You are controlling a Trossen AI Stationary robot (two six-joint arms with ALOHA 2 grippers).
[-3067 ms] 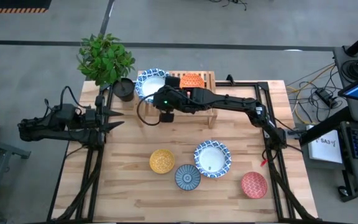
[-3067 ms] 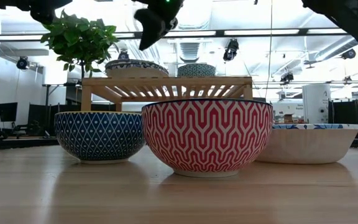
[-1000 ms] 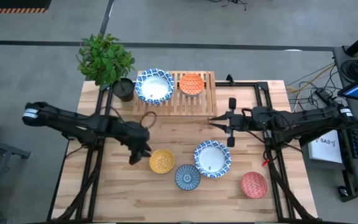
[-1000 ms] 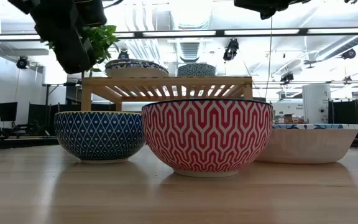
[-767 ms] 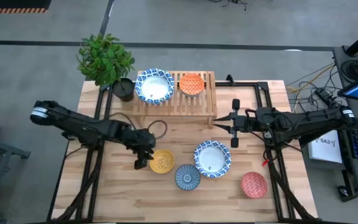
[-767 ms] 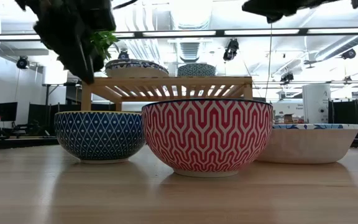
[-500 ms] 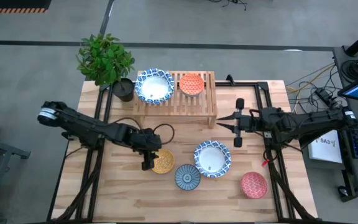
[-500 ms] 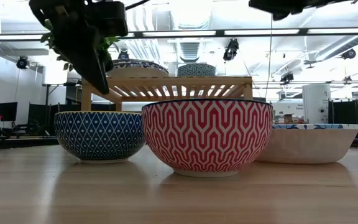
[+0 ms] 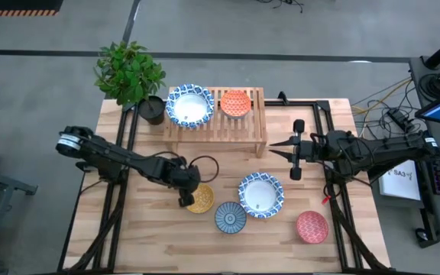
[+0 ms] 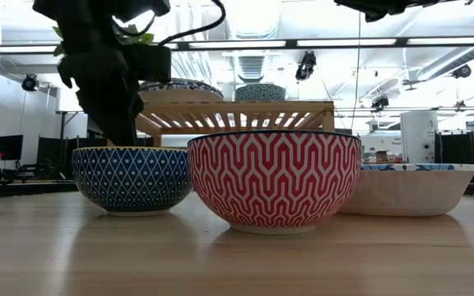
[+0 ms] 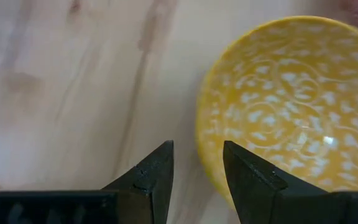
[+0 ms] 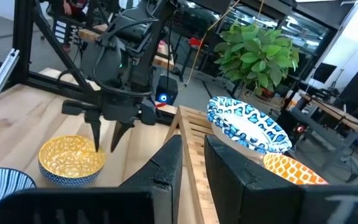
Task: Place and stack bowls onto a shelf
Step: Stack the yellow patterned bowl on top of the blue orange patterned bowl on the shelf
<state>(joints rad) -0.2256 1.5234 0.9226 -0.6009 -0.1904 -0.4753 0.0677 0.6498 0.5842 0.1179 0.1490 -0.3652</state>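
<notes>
Almost no text, label, brand, number or sign can be read in any view. A white sheet [image 9: 400, 177] lying right of the table [image 9: 143, 244] carries dark marks that read roughly "SA3".

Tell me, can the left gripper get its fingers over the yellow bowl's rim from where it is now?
Probably yes. The left gripper hangs open right at the yellow bowl's outer edge, fingers straddling the rim in the wrist view. Nothing sits between them; the blue-grey bowl lies on the far side.
</notes>
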